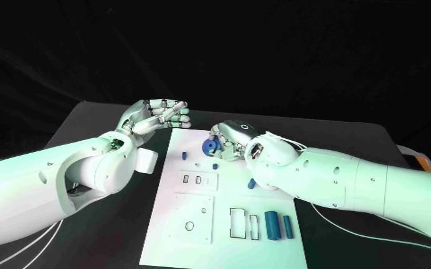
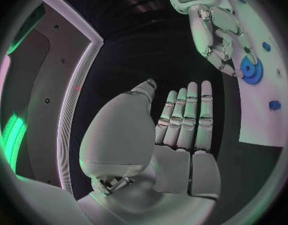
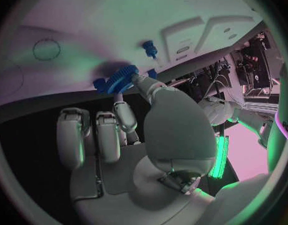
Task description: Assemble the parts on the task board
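Right, I'm holding the small blue toothed gear wheel [image 1: 209, 146] in my right silver many-fingered hand [image 1: 235, 137], pinching it between the thumb and a fingertip at the far end of the flat white task board [image 1: 180, 219]. From the right wrist view the gear [image 3: 120, 80] is sitting just above the board's surface, by a short blue peg [image 3: 149, 47] standing upright in the plate; I'm keeping the gear edge-gripped like that so, I judge, its bore stays free to go down over a post. Whether it is already touching the board I cannot tell.

My left silver many-fingered hand [image 1: 160, 116] is holding nothing, fingers straight and side by side, resting off the board's far left corner over the black desk [image 1: 99, 119]; I'm parking it there to keep the work area unobstructed. The left wrist view confirms the flat, empty palm [image 2: 181, 130].

Nearer to me, two long blue cylindrical pins [image 1: 278, 226] are lying side by side at the board's right edge, next to rectangular cut-outs [image 1: 242, 222], waiting their turn. A small blue stud [image 1: 182, 155] is standing left of the gear. Most of the assembly, I reckon, is still ahead.
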`<move>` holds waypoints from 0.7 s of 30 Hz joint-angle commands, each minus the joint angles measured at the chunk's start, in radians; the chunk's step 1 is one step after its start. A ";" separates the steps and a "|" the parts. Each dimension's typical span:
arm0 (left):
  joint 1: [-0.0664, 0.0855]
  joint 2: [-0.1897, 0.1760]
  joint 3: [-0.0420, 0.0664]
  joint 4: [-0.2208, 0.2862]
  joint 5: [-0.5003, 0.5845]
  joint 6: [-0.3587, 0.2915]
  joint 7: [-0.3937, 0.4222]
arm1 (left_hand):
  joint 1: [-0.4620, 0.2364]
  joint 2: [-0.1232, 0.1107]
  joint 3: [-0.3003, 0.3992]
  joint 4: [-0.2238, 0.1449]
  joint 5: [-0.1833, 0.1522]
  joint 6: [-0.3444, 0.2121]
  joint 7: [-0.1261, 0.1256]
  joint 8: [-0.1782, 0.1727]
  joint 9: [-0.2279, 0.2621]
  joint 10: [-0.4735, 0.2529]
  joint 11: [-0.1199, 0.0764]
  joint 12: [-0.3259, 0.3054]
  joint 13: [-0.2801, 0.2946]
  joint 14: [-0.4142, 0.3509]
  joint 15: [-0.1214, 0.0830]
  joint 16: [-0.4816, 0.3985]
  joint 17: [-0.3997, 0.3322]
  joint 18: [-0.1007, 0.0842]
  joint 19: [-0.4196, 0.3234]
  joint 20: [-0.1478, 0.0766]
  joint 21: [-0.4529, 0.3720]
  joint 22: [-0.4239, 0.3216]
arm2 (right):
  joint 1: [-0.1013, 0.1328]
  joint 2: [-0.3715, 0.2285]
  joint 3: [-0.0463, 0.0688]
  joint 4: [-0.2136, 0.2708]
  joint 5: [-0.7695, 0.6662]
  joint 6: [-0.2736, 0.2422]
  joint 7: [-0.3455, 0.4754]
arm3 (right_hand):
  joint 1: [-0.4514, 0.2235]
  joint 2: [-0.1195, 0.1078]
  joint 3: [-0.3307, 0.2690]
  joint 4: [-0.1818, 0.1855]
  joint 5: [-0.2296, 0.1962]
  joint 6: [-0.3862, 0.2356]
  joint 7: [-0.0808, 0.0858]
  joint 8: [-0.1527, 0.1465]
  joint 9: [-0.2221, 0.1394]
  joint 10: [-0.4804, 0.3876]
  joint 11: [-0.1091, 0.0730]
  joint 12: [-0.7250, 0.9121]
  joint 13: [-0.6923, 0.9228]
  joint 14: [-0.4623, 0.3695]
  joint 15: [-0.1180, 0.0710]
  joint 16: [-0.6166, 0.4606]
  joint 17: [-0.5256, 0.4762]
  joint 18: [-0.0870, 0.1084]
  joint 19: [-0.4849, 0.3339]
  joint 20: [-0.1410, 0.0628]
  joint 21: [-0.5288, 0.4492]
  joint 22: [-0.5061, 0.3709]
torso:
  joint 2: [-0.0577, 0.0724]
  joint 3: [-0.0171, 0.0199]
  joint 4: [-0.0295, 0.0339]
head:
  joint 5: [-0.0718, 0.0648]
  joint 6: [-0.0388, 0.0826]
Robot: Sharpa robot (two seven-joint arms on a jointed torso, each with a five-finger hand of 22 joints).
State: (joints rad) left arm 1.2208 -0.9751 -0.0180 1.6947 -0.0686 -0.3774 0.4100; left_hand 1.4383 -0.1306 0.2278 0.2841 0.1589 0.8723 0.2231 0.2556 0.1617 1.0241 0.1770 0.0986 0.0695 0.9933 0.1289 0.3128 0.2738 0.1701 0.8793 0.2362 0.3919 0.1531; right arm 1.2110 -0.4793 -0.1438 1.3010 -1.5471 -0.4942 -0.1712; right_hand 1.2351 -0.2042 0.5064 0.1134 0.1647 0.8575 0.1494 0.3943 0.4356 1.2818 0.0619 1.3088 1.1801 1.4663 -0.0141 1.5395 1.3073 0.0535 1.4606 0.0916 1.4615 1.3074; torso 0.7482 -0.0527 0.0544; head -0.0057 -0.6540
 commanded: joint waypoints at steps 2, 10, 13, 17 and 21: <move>0.001 0.000 0.001 0.004 0.002 0.015 0.004 | 0.009 0.003 0.002 0.002 0.000 -0.005 0.007 -0.003 -0.001 -0.002 0.001 -0.006 -0.001 -0.006 0.002 -0.001 0.001 0.012 0.001 0.002 0.005 -0.001 | -0.006 -0.005 -0.003 0.010 0.003 0.044 0.000 | -0.006 0.001 0.000 0.002 0.011 0.007 -0.007 0.001 0.004 0.001 -0.001 0.002 0.006 0.082 0.005 0.002 0.152 -0.014 0.003 0.006 0.000 0.127 | 0.000 -0.0001 0.0002 | 0.002 -0.001; 0.001 0.002 0.001 0.000 0.002 0.015 0.004 | 0.009 0.003 0.002 0.002 0.000 -0.005 0.007 -0.003 -0.001 -0.002 0.001 -0.006 -0.001 -0.006 0.002 -0.001 0.001 0.012 0.001 0.002 0.005 -0.001 | -0.008 -0.011 -0.004 0.012 -0.001 0.028 -0.012 | -0.006 0.003 0.001 0.002 0.014 0.010 -0.008 0.002 0.005 0.001 -0.002 0.002 0.006 0.082 0.005 0.002 0.150 -0.014 0.003 0.007 -0.001 0.127 | 0.001 -0.0007 -0.0012 | -0.001 -0.001; 0.001 0.002 0.001 0.000 0.002 0.015 0.004 | 0.009 0.003 0.002 0.002 0.000 -0.005 0.007 -0.003 -0.001 -0.002 0.001 -0.006 -0.001 -0.006 0.002 -0.001 0.001 0.012 0.001 0.002 0.005 -0.001 | -0.009 -0.010 -0.004 0.010 0.000 0.023 -0.010 | -0.016 -0.005 -0.005 0.004 0.011 -0.008 -0.002 -0.010 0.001 -0.013 0.003 -0.010 -0.010 0.080 0.008 -0.001 0.143 -0.011 -0.004 0.009 -0.008 0.119 | 0.000 0.0005 -0.0006 | -0.002 -0.001; 0.001 0.002 0.001 -0.001 0.002 0.015 0.004 | 0.009 0.003 0.002 0.002 0.000 -0.005 0.007 -0.003 -0.001 -0.002 0.001 -0.006 -0.001 -0.006 0.002 -0.001 0.001 0.012 0.001 0.002 0.005 -0.001 | -0.009 -0.009 -0.004 0.007 0.008 0.028 -0.002 | -0.041 -0.020 -0.050 0.021 -0.019 -0.142 0.039 -0.106 -0.041 -0.068 0.040 -0.045 -0.058 0.078 0.039 -0.002 0.140 -0.009 -0.012 0.034 -0.018 0.111 | 0.000 0.0004 -0.0007 | -0.002 0.000; 0.001 0.001 0.001 -0.001 0.002 0.015 0.004 | 0.009 0.004 0.002 0.002 0.000 -0.005 0.007 -0.003 -0.001 -0.001 0.001 -0.007 -0.001 -0.007 0.002 -0.001 0.002 0.012 0.000 0.002 0.005 -0.001 | -0.009 -0.011 -0.004 0.006 0.022 0.036 0.004 | -0.068 -0.011 -0.112 0.059 -0.005 -0.129 0.044 -0.123 -0.049 -0.071 0.047 -0.039 -0.055 0.078 0.048 0.000 0.144 -0.009 -0.009 0.046 -0.017 0.116 | 0.000 0.0002 0.0003 | -0.004 0.000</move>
State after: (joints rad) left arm 1.2209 -0.9753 -0.0181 1.6925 -0.0686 -0.3774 0.4085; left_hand 1.4403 -0.1286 0.2278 0.2841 0.1589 0.8724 0.2231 0.2556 0.1617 1.0241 0.1769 0.0962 0.0695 0.9933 0.1289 0.3128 0.2742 0.1701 0.8793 0.2362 0.3919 0.1532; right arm 1.2022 -0.4892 -0.1481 1.3072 -1.5363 -0.4803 -0.1755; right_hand 1.1714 -0.2137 0.3995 0.1699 0.1572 0.7240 0.1901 0.2742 0.3871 1.2103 0.1048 1.2665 1.1233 1.4663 0.0252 1.5395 1.3073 0.0535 1.4516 0.1328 1.4492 1.3080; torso 0.7482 -0.0527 0.0539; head -0.0089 -0.6544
